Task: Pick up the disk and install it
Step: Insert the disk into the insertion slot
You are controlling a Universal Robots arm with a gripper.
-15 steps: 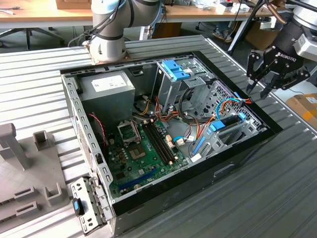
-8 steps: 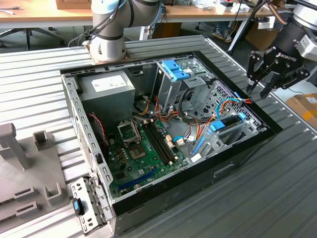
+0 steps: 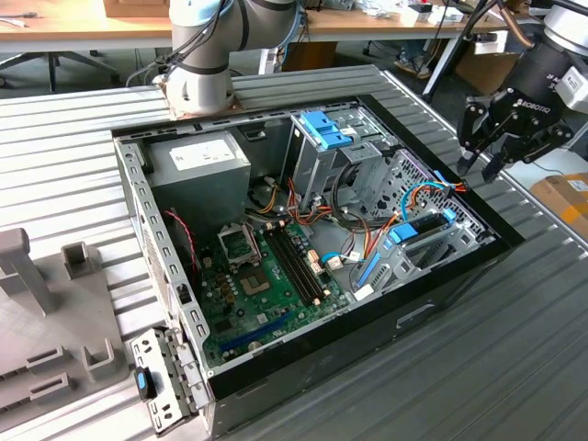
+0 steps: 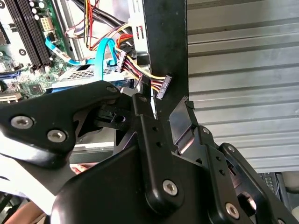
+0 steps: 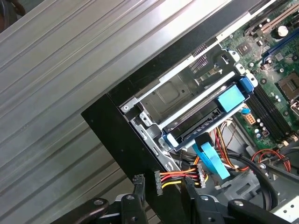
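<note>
The black two-fingered gripper [image 5: 162, 185] hangs over the far corner of the open black desktop computer case [image 3: 441, 294], at the exterior view's right. Its jaws stand apart and hold nothing. In both wrist views the fingertips [image 4: 141, 103] flank the top edge of the case's black side wall. Whether they touch it cannot be told.

Just past the tips lies a small black power connector on yellow, red and black wires [image 5: 158, 181], loose between the fingers rather than clamped.

Just beyond that is the disk [image 5: 208, 113] — a flat black rectangular hard drive framed by bright blue plastic rails. It sits slid into the low silver metal drive bay [image 5: 175, 93] against that same wall, its blue end tab facing the board. The exterior view shows the disk [image 3: 424, 225] standing on its edge in that corner of the case. A flat light-blue data cable [image 5: 212, 159] runs beside the bay.

Farther in lies the green motherboard [image 3: 266, 276], then the tall silver cage topped by a blue plastic clip [image 3: 322, 129] and the grey box-shaped power supply [image 3: 197, 161].

The case rests on a ribbed grey metal table [image 3: 524, 358] — the arm's pale base [image 3: 197, 83] stands behind it.
</note>
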